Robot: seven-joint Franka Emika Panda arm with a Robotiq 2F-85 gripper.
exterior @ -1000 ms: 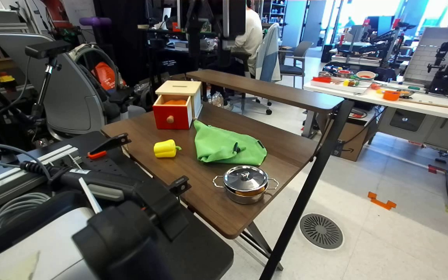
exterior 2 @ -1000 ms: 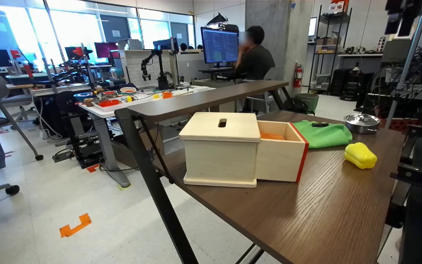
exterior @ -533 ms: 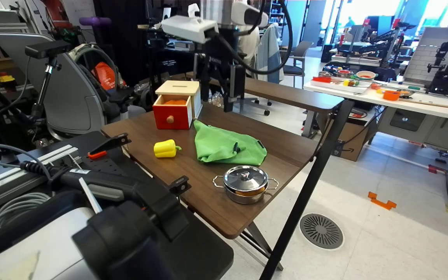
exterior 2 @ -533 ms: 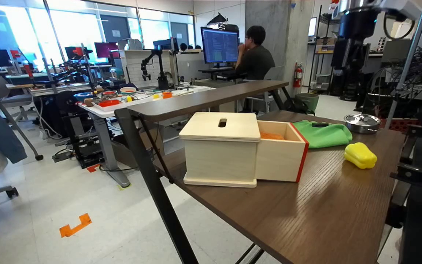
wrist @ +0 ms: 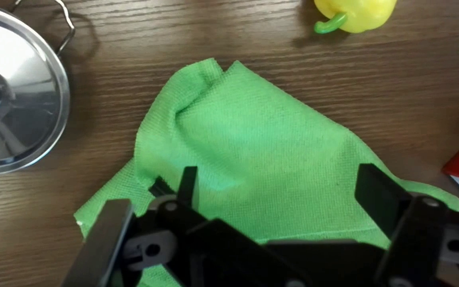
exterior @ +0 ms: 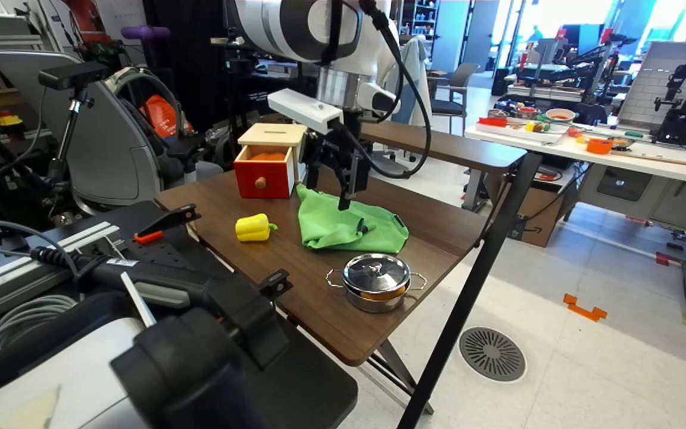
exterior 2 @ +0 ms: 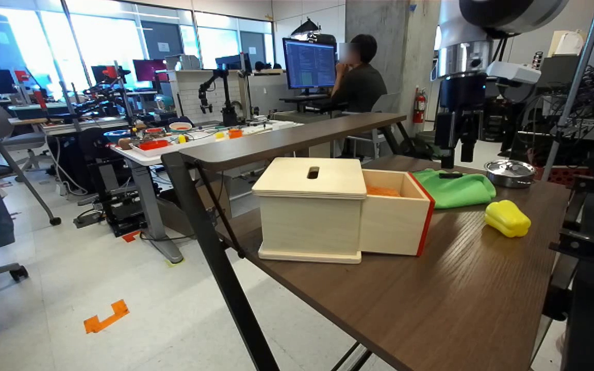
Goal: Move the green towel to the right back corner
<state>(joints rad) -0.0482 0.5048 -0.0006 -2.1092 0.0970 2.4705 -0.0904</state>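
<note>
The green towel (exterior: 331, 221) lies crumpled on the brown table (exterior: 218, 193), with small black patches on it. It also shows in an exterior view (exterior 2: 464, 193) behind the open drawer and in the wrist view (wrist: 269, 147). My gripper (exterior: 328, 193) points down over the towel, and its fingers are apart with nothing between them. In the wrist view the gripper (wrist: 279, 181) spans the middle of the towel, and its body hides the towel's lower part. In an exterior view the gripper (exterior 2: 457, 161) is close above the towel; I cannot tell whether it touches.
A wooden box (exterior 2: 310, 221) with its red-fronted drawer (exterior: 264, 180) pulled out stands beside the towel. A yellow pepper (exterior: 252, 228) and a lidded metal pot (exterior: 377, 277) are on the table. A raised shelf (exterior 2: 297, 138) runs along one edge of the table.
The arm has come down from above, and the gripper is now low over the towel. The towel, box, pepper and pot have not moved.
</note>
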